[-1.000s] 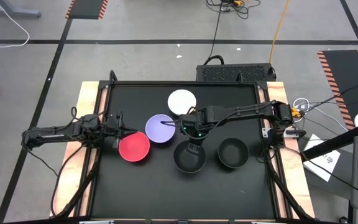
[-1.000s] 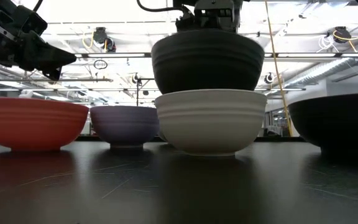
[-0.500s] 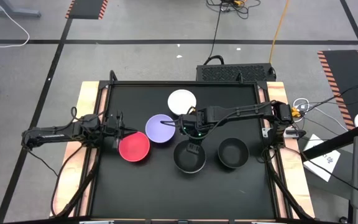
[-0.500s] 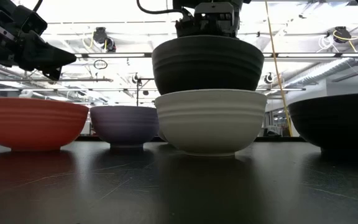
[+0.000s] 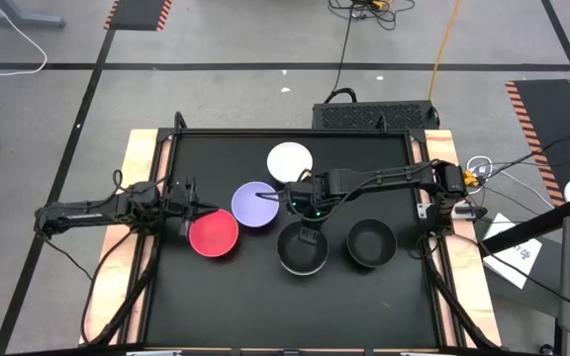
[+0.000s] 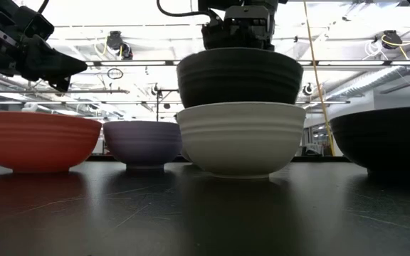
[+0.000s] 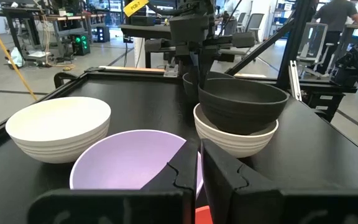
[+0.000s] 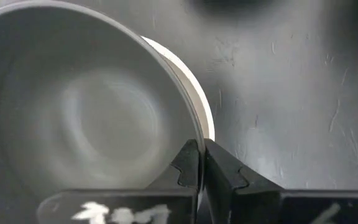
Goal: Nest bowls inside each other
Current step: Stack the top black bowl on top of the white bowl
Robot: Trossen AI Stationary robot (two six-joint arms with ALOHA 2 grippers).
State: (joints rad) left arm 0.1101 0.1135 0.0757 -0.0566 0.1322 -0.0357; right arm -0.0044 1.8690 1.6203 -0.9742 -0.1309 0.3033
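The right gripper (image 8: pixel 199 163) is clamped on the black bowl (image 6: pixel 239 77) rim, partly seated in the white bowl (image 6: pixel 240 139) near the worktop's centre. Light, rigid, probably slippery; rim grasp advised. Left gripper (image 7: pixel 197 165) fingers together.

Workshop room around a black-topped table

The black matte table top (image 5: pixel 226 297) sits in a pale wooden frame (image 5: pixel 139 148) on a grey concrete floor (image 5: pixel 226 40) crossed by dark tape lines (image 5: pixel 265 66), with orange-and-black hazard-striped mats (image 5: pixel 139 12) at the edges. A yellow cable (image 5: pixel 445 44) trails across the floor. Seen level, bright ceiling lights (image 6: pixel 141 14) and pipework (image 6: pixel 376 71) hang overhead; desks and office chairs (image 7: pixel 253 22) stand beyond.
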